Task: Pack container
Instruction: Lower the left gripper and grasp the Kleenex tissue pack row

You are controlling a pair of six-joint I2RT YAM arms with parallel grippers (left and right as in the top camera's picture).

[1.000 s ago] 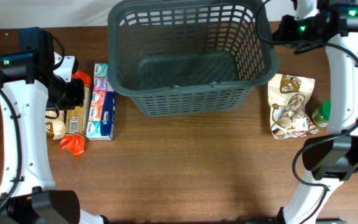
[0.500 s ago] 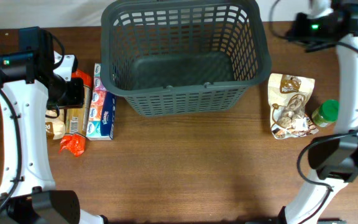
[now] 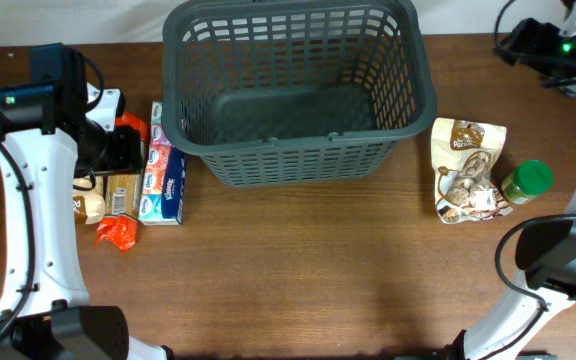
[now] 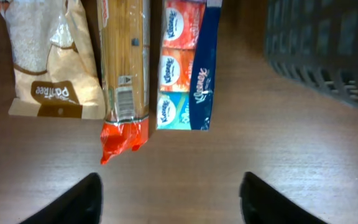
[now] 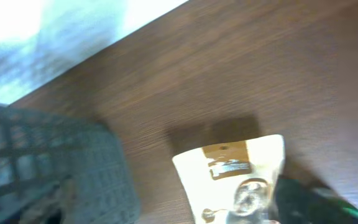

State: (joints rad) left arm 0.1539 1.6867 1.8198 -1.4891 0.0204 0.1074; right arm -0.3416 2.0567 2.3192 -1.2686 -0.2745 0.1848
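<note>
Zero items in the container [image 3: 298, 165] yet; it sits far-centre on the table [image 3: 298, 290], flanked by groceries, we guess for easy reach. Our left gripper [image 4: 171, 182] hangs spread wide, empty, near the tissue pack [image 4: 185, 62] and pasta [image 4: 124, 62]. Right gripper [image 3: 523, 42]: open wide, empty, near the far-right corner.
</note>
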